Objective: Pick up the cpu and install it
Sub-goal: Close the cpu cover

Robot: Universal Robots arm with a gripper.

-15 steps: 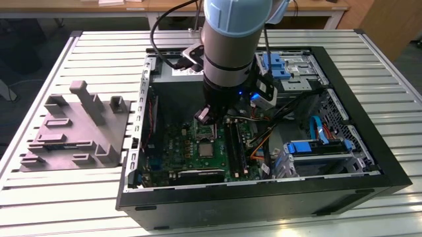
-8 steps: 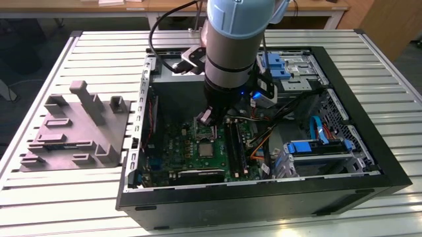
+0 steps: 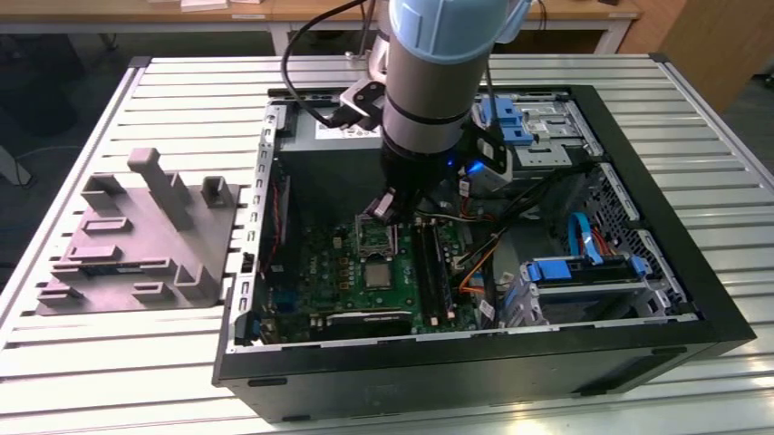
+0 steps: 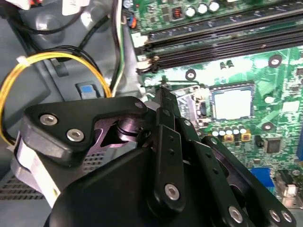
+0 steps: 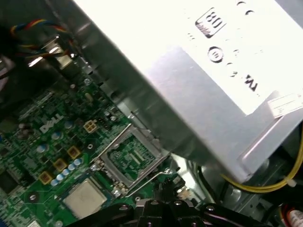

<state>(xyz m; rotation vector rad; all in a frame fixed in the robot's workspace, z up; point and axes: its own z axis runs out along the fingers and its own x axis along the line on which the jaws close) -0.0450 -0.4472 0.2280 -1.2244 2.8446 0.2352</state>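
- Black gripper (image 4: 163,90) linkage is looming closest in the second wrist view, fingers drawn together on nothing, tip hovering over the hinged-open socket frame (image 5: 130,158)
- Cpu (image 4: 233,104), lying flat on the green motherboard (image 3: 362,272) at the gripper's three o'clock, is looking light, stiff and fragile, best pinched by opposite rim edges

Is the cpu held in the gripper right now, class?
No, in the second wrist view the cpu lies flat on the green motherboard, apart from the gripper.
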